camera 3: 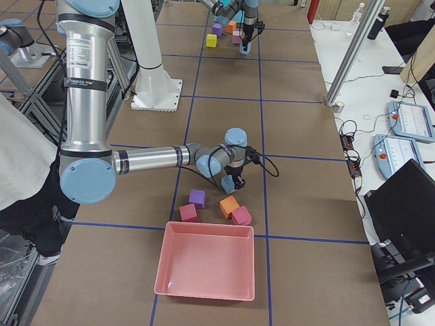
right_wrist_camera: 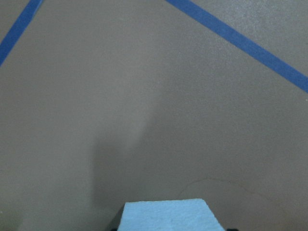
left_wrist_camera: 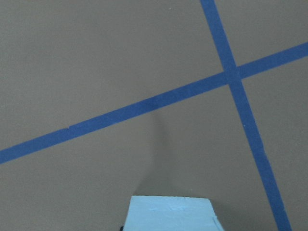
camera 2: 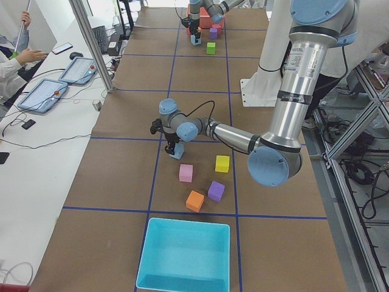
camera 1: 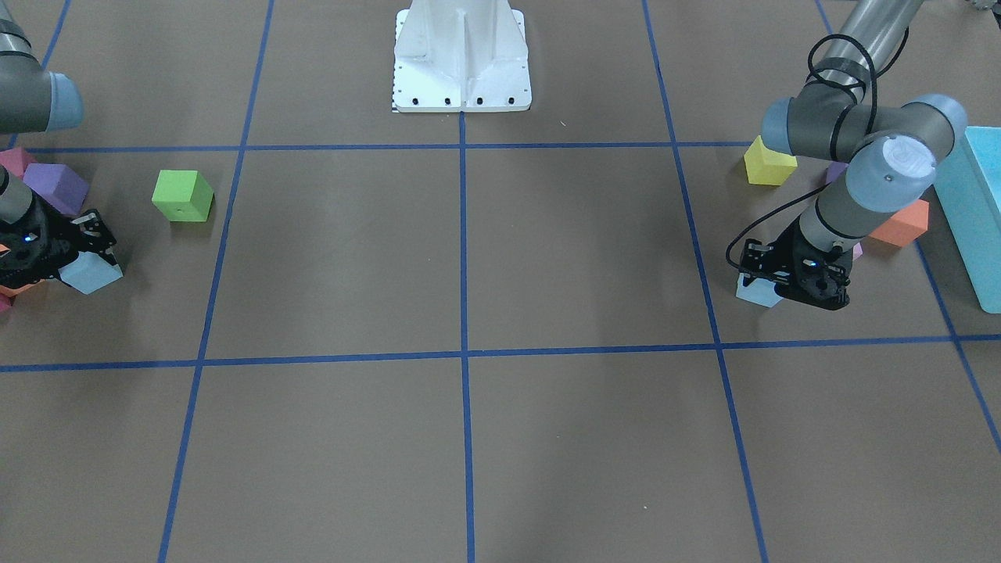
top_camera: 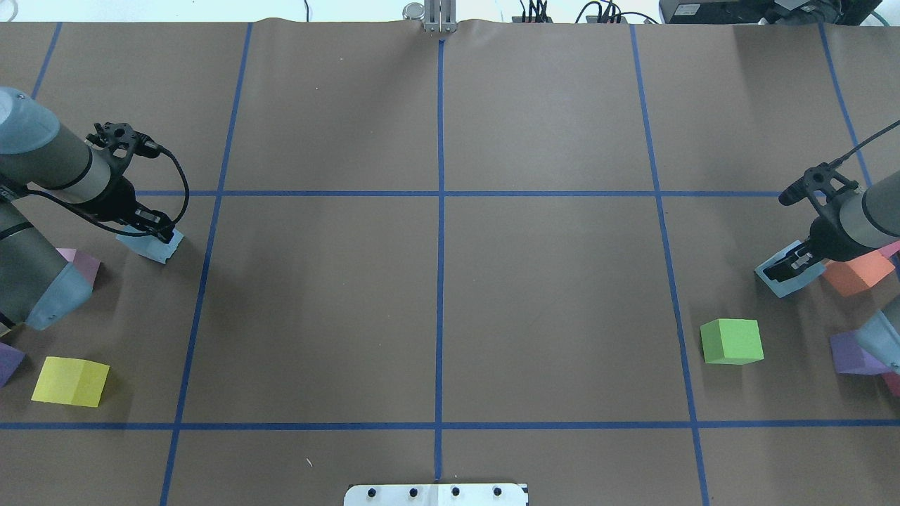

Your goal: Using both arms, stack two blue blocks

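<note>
My left gripper (top_camera: 150, 230) is shut on a pale blue block (top_camera: 157, 247) low over the table at the left; it shows at the right of the front view (camera 1: 755, 292) and at the bottom of the left wrist view (left_wrist_camera: 171, 214). My right gripper (top_camera: 792, 264) is closing on the second blue block (top_camera: 775, 276), tilted at the far right; it also shows in the front view (camera 1: 94, 275) and the right wrist view (right_wrist_camera: 168, 216). I cannot tell whether either block touches the table.
A green cube (top_camera: 731, 341), an orange cube (top_camera: 856, 272) and a purple cube (top_camera: 849, 353) lie near the right gripper. A pink cube (top_camera: 81, 262) and a yellow cube (top_camera: 70, 380) lie near the left arm. A turquoise box (camera 1: 977, 211) and the white pedestal (camera 1: 461, 59) stand nearby.
</note>
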`<state>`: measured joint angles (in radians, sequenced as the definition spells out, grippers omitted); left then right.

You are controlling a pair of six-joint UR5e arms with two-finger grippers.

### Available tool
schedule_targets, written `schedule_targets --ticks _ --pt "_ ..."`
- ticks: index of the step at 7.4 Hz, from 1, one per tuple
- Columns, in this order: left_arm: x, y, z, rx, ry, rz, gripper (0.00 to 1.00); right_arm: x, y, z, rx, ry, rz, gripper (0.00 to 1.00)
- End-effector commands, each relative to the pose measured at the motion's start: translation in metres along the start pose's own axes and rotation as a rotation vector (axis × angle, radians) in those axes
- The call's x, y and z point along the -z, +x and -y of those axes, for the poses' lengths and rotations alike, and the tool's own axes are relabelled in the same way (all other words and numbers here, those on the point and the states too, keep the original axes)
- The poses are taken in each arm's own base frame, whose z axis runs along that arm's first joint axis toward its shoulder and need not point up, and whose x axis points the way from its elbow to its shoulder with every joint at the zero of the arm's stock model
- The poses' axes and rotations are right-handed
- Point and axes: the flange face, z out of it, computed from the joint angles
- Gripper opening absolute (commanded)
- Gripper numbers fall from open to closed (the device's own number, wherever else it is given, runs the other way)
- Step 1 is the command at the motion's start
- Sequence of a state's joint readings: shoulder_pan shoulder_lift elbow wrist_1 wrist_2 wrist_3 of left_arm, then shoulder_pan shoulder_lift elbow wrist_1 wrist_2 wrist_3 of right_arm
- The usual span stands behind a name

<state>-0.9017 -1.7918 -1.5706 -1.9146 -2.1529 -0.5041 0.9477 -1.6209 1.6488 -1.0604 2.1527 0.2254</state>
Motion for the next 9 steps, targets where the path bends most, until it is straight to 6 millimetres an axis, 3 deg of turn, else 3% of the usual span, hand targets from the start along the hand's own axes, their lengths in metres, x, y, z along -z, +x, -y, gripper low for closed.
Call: schedule_targets --ticks 1,4,5,8,9 --pt "0.002 0.001 0.0 -0.001 0.001 -0.004 0.45 0.002 -0.001 0.001 0.005 0.003 0.001 0.56" --pt "0.033 0.019 0.01 0.068 0.019 -0.01 0.46 0.031 -0.032 0.031 0.01 0.022 0.041 0.57" --pt "0.047 0.028 0.021 0.133 0.015 -0.034 0.46 0.048 -0.047 0.057 -0.006 0.007 0.035 0.57" --pt "0.075 0.059 0.052 0.337 0.01 -0.068 0.46 0.107 -0.116 0.177 -0.192 -0.009 0.021 0.58" --pt "0.084 0.063 0.059 0.389 0.015 -0.083 0.46 0.113 -0.159 0.202 -0.269 0.005 0.051 0.58"
